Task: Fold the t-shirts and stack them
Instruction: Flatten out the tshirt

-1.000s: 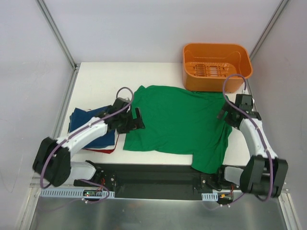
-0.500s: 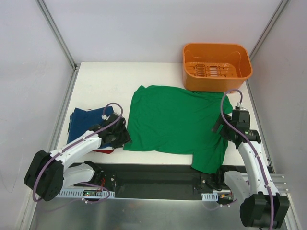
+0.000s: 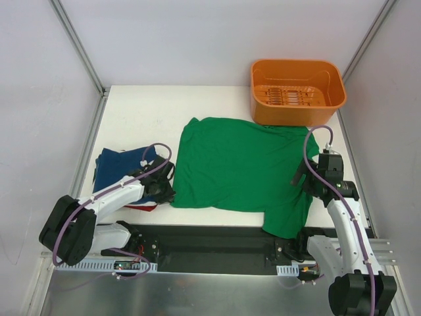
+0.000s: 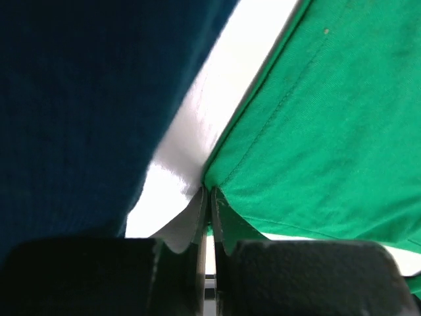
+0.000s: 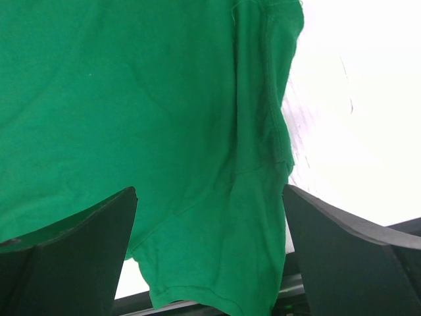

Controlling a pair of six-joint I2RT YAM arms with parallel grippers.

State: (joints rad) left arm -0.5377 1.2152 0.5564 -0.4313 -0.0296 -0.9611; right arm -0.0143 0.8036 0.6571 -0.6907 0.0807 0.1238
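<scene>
A bright green t-shirt [image 3: 243,164] lies spread flat in the middle of the table, one sleeve hanging over the near edge. My left gripper [image 3: 167,191] sits low at its near-left corner. In the left wrist view the gripper [image 4: 209,195] is shut, with the corner of the green t-shirt [image 4: 329,131] pinched at the very tips. The folded navy t-shirt [image 3: 118,164] lies just to the left, over a red edge [image 3: 141,207]. My right gripper [image 3: 306,182] hovers open over the shirt's right side. From the right wrist, the gripper [image 5: 210,230] stands wide above the green sleeve [image 5: 217,263].
An orange plastic basket [image 3: 297,91] stands at the far right, touching the shirt's far edge. A strip of white table [image 4: 197,125] separates the navy t-shirt [image 4: 79,99] from the green one. The dark base rail [image 3: 210,247] runs along the near edge.
My left gripper has slid back along the shirt's left edge to the near corner and shut there. The right arm has drawn nearer along the right side, still open.
</scene>
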